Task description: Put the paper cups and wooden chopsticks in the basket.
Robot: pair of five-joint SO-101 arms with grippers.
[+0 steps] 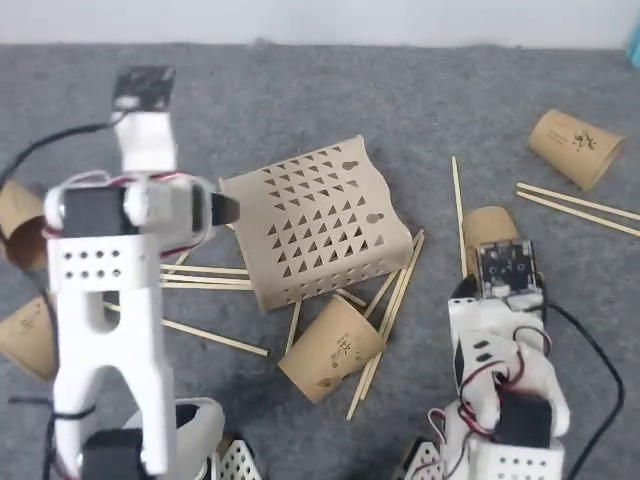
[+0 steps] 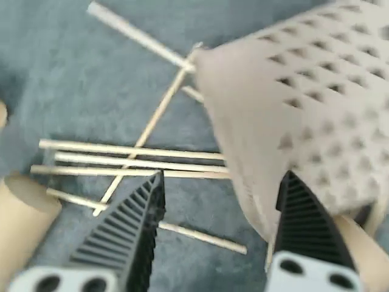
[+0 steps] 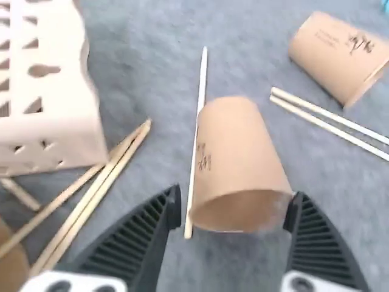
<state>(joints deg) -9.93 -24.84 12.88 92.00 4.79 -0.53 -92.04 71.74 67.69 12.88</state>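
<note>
Your left gripper [image 2: 223,177]: jaws spread wide, nothing held, above pale wooden chopsticks [image 2: 127,158] just left of the tan perforated basket [image 2: 304,103], tipped over mid-table | your right gripper [image 3: 236,193]: jaws wide, astride the mouth of a brown paper cup [image 3: 237,158] lying right of the basket, not clamped | another brown paper cup [image 1: 575,147] lies far right, with a pair of chopsticks [image 1: 580,208] just near of it.

A grey felt-like mat [image 1: 330,100] spreads underneath, evenly lit. A pale wall strip [image 1: 300,20] runs along twelve o'clock, and a teal edge [image 1: 635,45] shows at two o'clock.
</note>
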